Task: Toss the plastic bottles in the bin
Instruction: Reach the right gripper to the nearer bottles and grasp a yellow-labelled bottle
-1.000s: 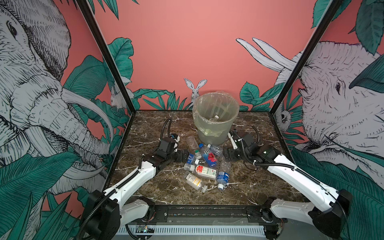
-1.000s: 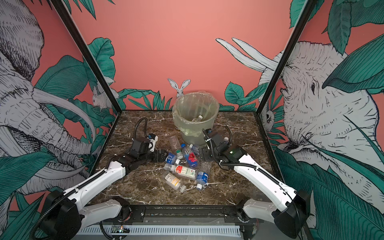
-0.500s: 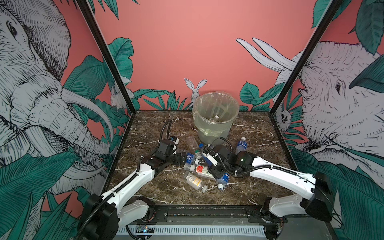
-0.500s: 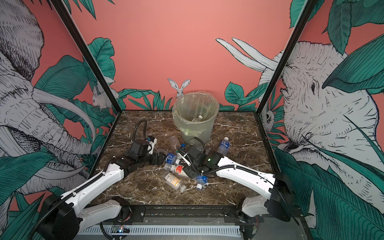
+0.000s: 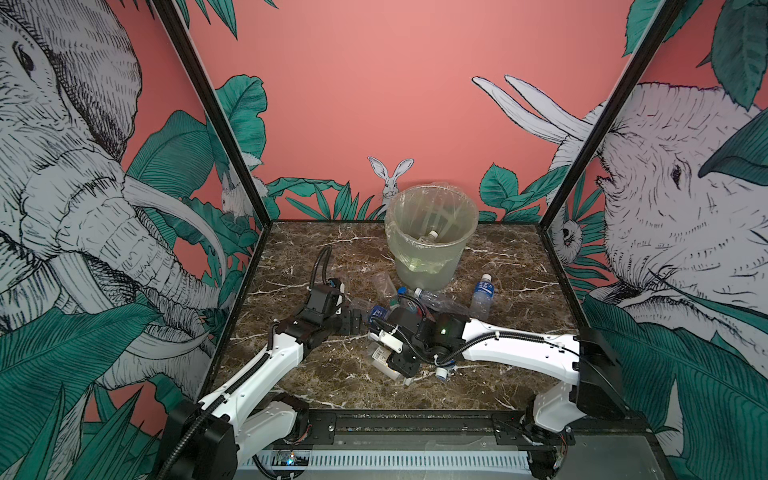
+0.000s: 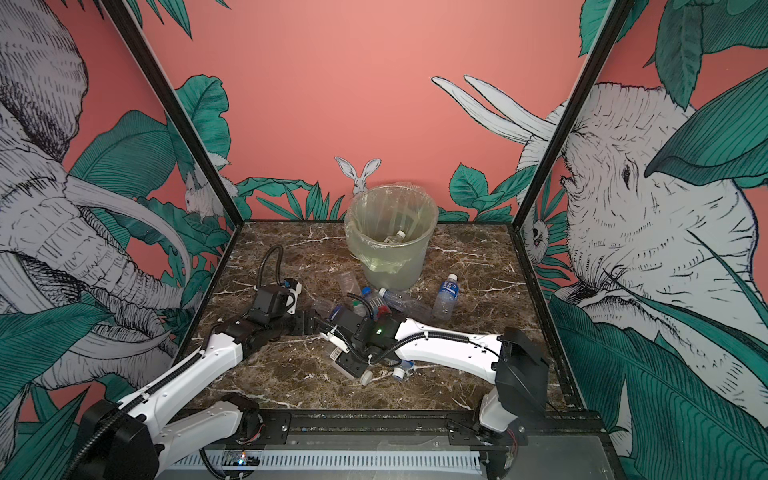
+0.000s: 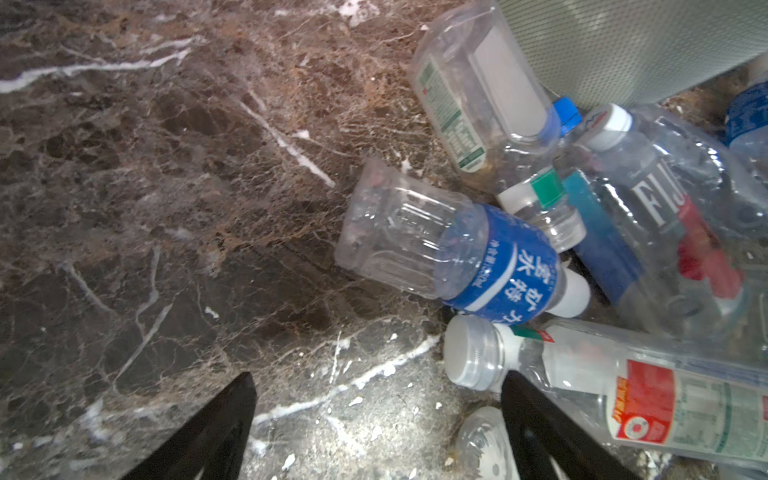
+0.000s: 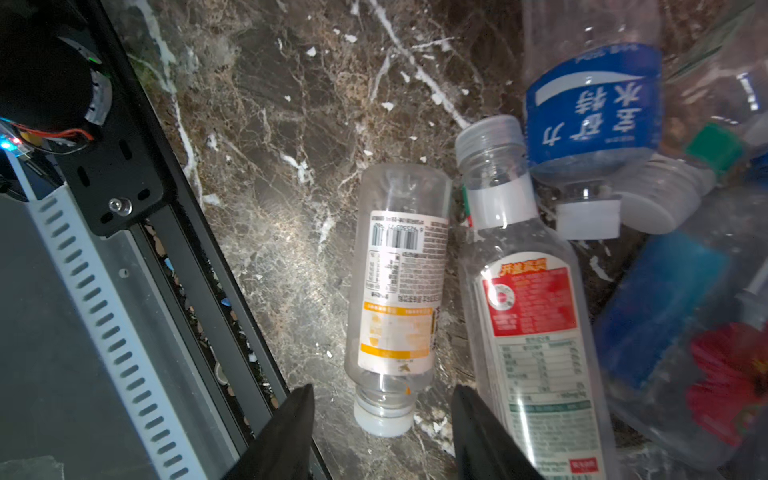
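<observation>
Brown marble makes up the worktop (image 5: 332, 386). The plastic bottles (image 5: 405, 305) lie in a messy heap in the middle of it, on the near side of the bin (image 5: 440, 257). The bin stands at the far side, and one white-capped bottle (image 5: 432, 234) is already inside it. A standing bottle (image 5: 482, 293) is on its own, right of the heap.

The right fingers (image 8: 286, 432) are apart, one on each side of the cap end of the orange-label bottle (image 8: 395, 291) — not touching it yet. That bottle lies flat at the near edge of the heap, just beside a red-label bottle (image 8: 532, 299). The left fingers (image 7: 216, 428) are spread wide with nothing between them. They are low over the worktop at the left of the heap, near a clear bottle with a blue band (image 7: 478, 257).

I think these bottles are empty, so they should be very light. They are thin and smooth — they may dent when squeezed, and they could slip or roll away. The neck under the cap is the hardest part, so it looks like a good place to hold. A squeeze around the middle might work too, but the side may cave in. The red-label bottle lies so close that a finger could bump it.
</observation>
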Controlling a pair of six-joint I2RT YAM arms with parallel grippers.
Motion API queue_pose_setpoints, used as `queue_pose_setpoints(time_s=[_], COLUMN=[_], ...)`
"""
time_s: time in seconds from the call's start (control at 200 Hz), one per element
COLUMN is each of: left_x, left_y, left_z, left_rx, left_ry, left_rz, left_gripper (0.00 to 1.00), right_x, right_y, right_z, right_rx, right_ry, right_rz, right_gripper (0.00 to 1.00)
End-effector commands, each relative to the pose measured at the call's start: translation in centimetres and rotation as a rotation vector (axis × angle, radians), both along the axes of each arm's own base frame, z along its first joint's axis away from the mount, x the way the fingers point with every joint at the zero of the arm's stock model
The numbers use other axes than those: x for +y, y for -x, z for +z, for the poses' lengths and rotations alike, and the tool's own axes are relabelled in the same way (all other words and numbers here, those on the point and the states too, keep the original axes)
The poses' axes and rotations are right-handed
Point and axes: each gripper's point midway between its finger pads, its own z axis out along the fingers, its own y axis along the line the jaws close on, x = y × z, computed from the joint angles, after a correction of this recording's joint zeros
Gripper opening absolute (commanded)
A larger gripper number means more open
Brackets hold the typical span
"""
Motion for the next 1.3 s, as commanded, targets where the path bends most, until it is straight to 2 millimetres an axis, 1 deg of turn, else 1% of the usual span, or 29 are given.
queue_pose_setpoints(time_s=[0.0, 0.065, 0.11, 0.115, 0.125, 0.155, 0.275, 0.415, 0.525, 0.76, 0.86, 1.065, 1.295], left_x=[0.3, 0.3, 0.3, 0.4, 0.4, 0.4, 0.4, 0.5, 0.5, 0.3, 0.2, 0.0, 0.0], left_y=[0.3, 0.4, 0.4, 0.4, 0.4, 0.4, 0.6, 0.8, 0.8, 0.7, 0.6, 0.5, 0.5], left_z=[-0.1, -0.1, -0.2, -0.2, -0.2, -0.3, -0.4, -0.5, -0.7, -1.1, -1.1, -1.3, -1.4], left_rx=[0.000, -0.002, -0.001, -0.001, -0.001, 0.000, -0.001, -0.003, -0.003, 0.005, 0.007, 0.010, 0.014], left_ry=[0.044, 0.043, 0.042, 0.043, 0.043, 0.042, 0.039, 0.040, 0.043, 0.047, 0.045, 0.050, 0.047], left_rz=[0.016, 0.015, 0.014, 0.014, 0.014, 0.015, 0.009, 0.007, 0.007, 0.000, -0.004, -0.007, -0.012], left_gripper=[0.93, 0.93, 0.93, 0.93, 0.93, 0.93, 0.93, 0.93, 0.93, 0.93, 0.93, 0.93, 0.93], right_x=[1.9, 2.3, 2.0, 2.3, 2.7, 2.8, 2.4, 2.3, 2.0, 1.5, 1.3, 1.4, 1.6], right_y=[1.2, 1.4, 1.5, 1.4, 1.3, 1.2, 0.7, 0.5, 0.2, -0.5, -0.7, -1.5, -1.6], right_z=[-0.4, -1.3, -2.4, -2.0, -1.7, -2.0, -3.2, -3.7, -4.6, -5.9, -6.4, -7.3, -8.4], right_rx=[0.036, 0.055, 0.070, 0.066, 0.064, 0.065, 0.053, 0.050, 0.045, 0.032, 0.029, 0.009, 0.017], right_ry=[-0.014, 0.010, 0.046, 0.033, 0.027, 0.036, 0.091, 0.105, 0.136, 0.165, 0.178, 0.204, 0.224], right_rz=[0.036, 0.033, 0.030, 0.030, 0.028, 0.022, 0.003, -0.010, -0.023, -0.052, -0.057, -0.069, -0.063], right_gripper=[0.54, 0.54, 0.54, 0.54, 0.54, 0.54, 0.55, 0.57, 0.59, 0.63, 0.66, 0.67, 0.66])
